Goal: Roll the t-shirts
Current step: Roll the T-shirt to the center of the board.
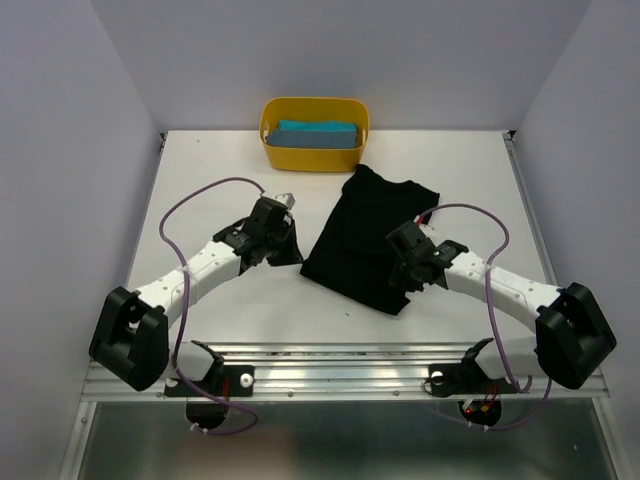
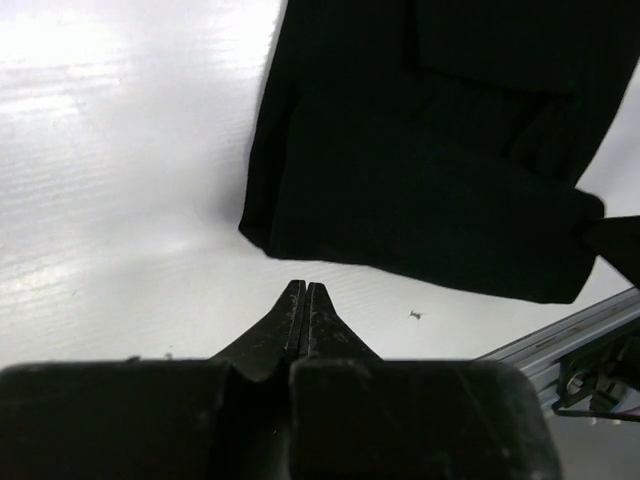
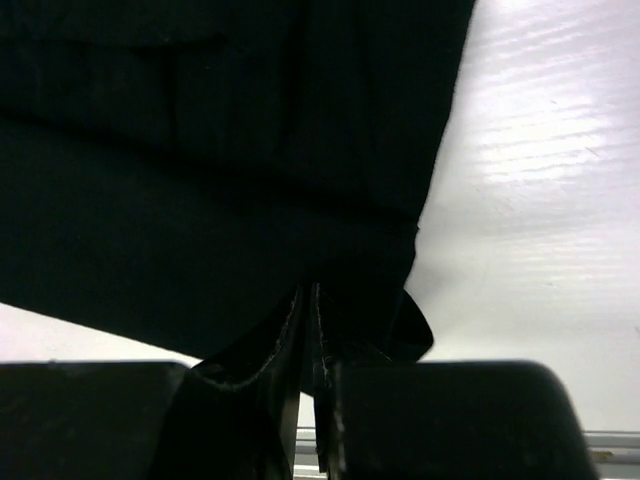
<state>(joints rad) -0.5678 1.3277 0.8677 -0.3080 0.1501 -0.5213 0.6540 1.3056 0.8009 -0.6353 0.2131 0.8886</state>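
The black t-shirt (image 1: 362, 235) lies flat on the white table, folded into a long strip running from the back towards the near edge. In the left wrist view its near left corner (image 2: 420, 170) lies just ahead of my left gripper (image 2: 303, 287), which is shut with nothing between its fingers. From above, the left gripper (image 1: 294, 256) hovers above the table just left of the shirt. My right gripper (image 3: 311, 292) is shut on the shirt's near hem (image 3: 230, 200), with a small fold of cloth raised beside it; from above the right gripper (image 1: 398, 283) is at the near right corner. The teal-blue t-shirt (image 1: 317, 133) lies inside the tub.
The yellow plastic tub (image 1: 290, 157) stands at the back middle of the table (image 1: 210, 180). A metal rail (image 1: 330, 355) runs along the near edge, also in the left wrist view as the rail (image 2: 570, 340). Grey walls close in the left, right and back.
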